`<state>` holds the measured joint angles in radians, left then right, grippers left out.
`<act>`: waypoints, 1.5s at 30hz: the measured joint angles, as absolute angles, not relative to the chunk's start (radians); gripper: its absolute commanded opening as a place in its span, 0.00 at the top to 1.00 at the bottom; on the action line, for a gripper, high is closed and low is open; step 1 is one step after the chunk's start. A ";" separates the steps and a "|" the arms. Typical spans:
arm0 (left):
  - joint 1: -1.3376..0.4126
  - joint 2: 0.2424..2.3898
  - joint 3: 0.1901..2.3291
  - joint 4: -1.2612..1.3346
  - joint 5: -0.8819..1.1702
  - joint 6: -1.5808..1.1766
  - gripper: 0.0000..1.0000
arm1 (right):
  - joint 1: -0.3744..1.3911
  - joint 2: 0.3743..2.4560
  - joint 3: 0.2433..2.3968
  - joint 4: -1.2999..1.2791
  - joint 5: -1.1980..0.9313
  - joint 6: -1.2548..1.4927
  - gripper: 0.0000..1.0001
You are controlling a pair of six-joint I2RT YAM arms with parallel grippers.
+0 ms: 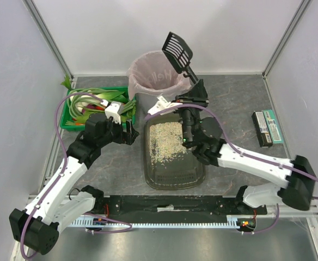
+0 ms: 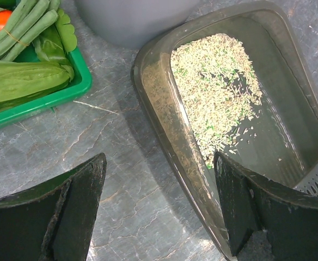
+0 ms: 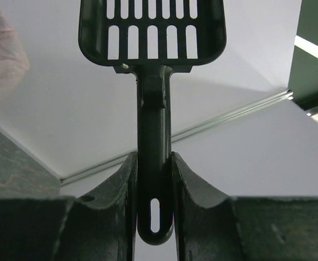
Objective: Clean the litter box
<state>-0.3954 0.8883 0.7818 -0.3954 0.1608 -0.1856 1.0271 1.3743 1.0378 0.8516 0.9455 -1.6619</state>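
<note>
The right tool (image 1: pixel 195 87) (image 3: pixel 154 175) is pressed together on the handle of a dark slotted scoop (image 1: pixel 178 50) (image 3: pixel 152 32), whose head points up and away over the grey bin (image 1: pixel 139 86) lined with a pink bag at the worktop's (image 1: pixel 110 168) far edge. One pale grain clings below the slots.

The litter box (image 1: pixel 175 175) (image 2: pixel 289 125) lies below and nearer than the scoop, at the middle of the worktop, with its far end just beside the bin. Beige litter (image 1: pixel 164 141) (image 2: pixel 216 87) flecked with green covers its far half, and the ridged near half is bare.

The left tool (image 1: pixel 127 132) (image 2: pixel 159 160) is spread wide and grips nothing. It hovers left of the box, both fingers high over the worktop. It does not touch the rim.

A green crate (image 1: pixel 67 126) (image 2: pixel 66 93) of vegetables (image 1: pixel 96 99) (image 2: pixel 17 81) sits towards the far left corner.
</note>
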 measured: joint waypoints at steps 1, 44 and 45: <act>-0.395 0.887 0.782 -0.395 0.159 -0.186 0.14 | 1.037 1.341 1.039 0.818 0.949 -1.619 1.00; -0.637 1.334 1.006 -0.364 -0.054 -0.245 0.22 | 1.114 1.100 1.456 -1.294 0.298 0.596 1.00; -0.637 1.334 1.007 -0.366 -0.059 -0.244 0.22 | 1.113 1.124 1.463 -1.307 0.267 0.613 1.00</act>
